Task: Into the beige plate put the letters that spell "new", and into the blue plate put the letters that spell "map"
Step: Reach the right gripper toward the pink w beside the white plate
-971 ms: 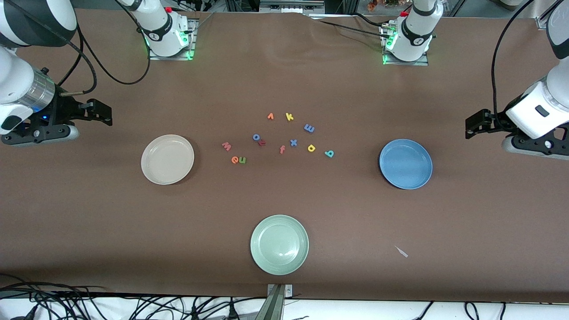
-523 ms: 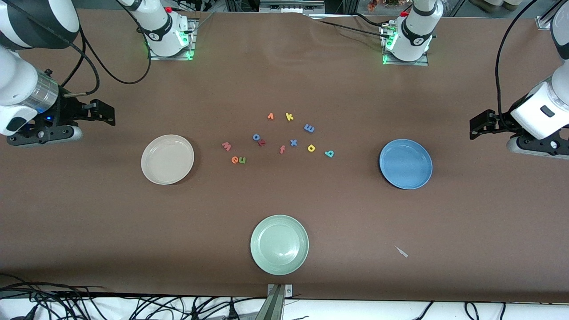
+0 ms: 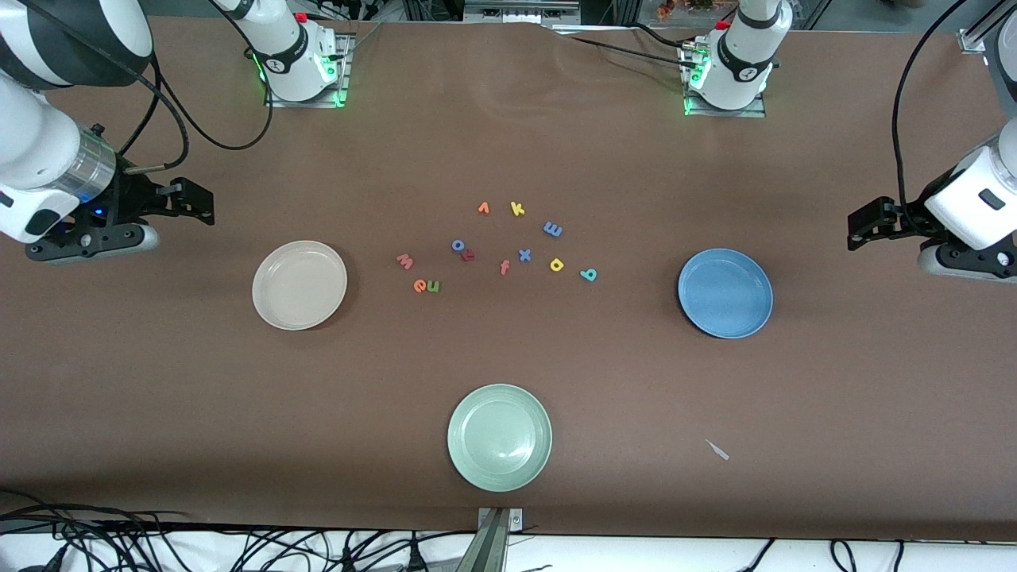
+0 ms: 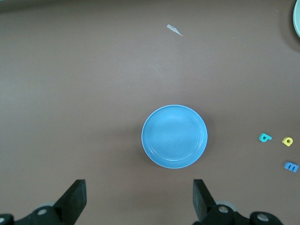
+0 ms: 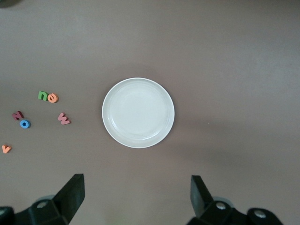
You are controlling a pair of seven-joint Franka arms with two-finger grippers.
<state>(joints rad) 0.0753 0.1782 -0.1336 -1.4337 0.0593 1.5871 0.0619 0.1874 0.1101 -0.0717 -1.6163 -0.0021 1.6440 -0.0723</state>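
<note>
Letters (image 3: 429, 286) mid-table, well apart from both open end effectors.

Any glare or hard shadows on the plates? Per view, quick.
Front view: faint glossy highlights in the round pale green plate; soft shadows hug the round cream-beige plate and round mid-blue plate. Left wrist view: blue plate evenly lit, mild sheen, diffuse shadow around it. Right wrist view: beige plate bright, nearly washed out, rim rings still visible.
</note>
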